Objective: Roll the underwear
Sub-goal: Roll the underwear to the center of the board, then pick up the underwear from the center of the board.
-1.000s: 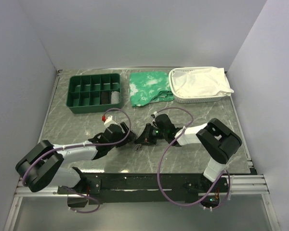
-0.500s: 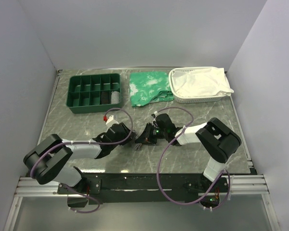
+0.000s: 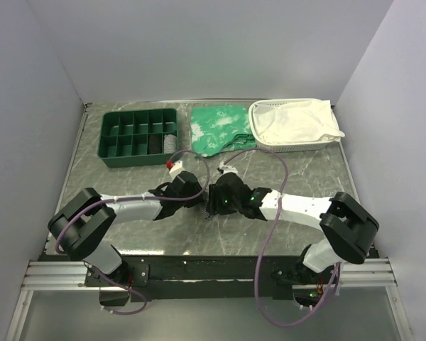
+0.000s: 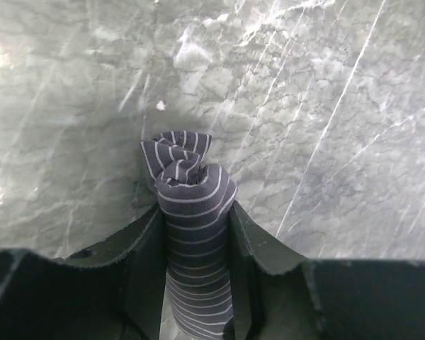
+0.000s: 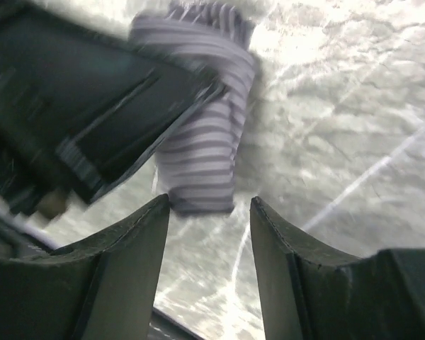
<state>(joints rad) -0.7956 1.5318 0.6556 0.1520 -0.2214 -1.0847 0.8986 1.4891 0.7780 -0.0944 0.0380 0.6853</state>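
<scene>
The underwear point(image 4: 188, 177) is a tight roll of grey fabric with pale pinstripes, lying on the marble table. My left gripper point(image 4: 193, 212) is shut on it, a finger pressed against each side, and the roll's knotted end sticks out past the fingertips. My right gripper point(image 5: 210, 205) is open, and the other end of the underwear point(image 5: 205, 134) lies just beyond its fingertips, untouched. A finger of the left gripper point(image 5: 127, 120) shows blurred there. In the top view the left gripper point(image 3: 197, 192) and right gripper point(image 3: 214, 197) meet at mid-table and hide most of the roll.
A green compartment tray point(image 3: 138, 136) stands at the back left, with a green white-patterned cloth point(image 3: 220, 128) beside it. A white basket point(image 3: 270, 145) holding a white cloth point(image 3: 295, 122) is at the back right. Purple cables loop over both arms.
My left gripper has closed on the roll and moved right and away. My right gripper has opened, let go of the roll, and its wrist has turned.
</scene>
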